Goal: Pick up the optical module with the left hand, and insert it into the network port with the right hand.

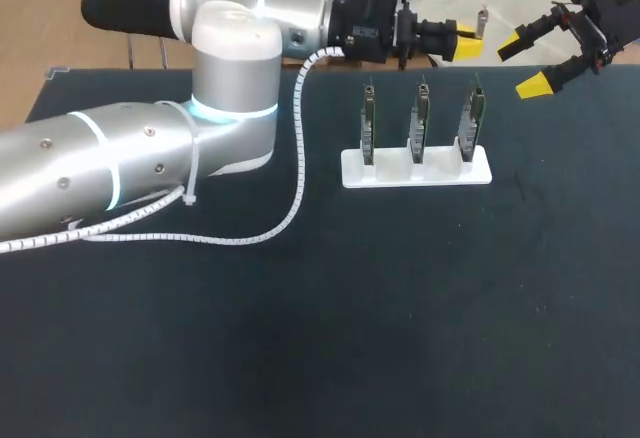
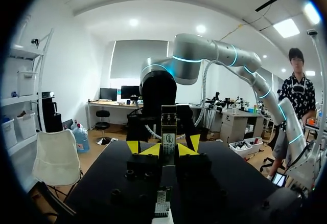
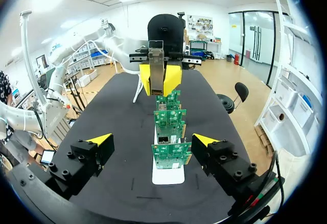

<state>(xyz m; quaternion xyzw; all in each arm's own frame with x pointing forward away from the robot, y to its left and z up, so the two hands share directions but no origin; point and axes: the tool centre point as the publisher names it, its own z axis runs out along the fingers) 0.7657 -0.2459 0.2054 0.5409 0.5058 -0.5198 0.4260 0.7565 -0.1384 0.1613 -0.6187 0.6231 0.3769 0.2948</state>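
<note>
Module (image 1: 481,25): clamped in left pincer (image 1: 468,46) above the table's (image 1: 300,338) far side, long axis roughly upright | Right pincer (image 1: 523,64): spread apart, empty, facing the module from close by, nearer arm for the handover | Boards (image 1: 420,123) on white stand (image 1: 352,172): near, below both pincers.

A white rack base (image 1: 440,174) lies on the dark table (image 1: 400,338), toward its far edge.
</note>
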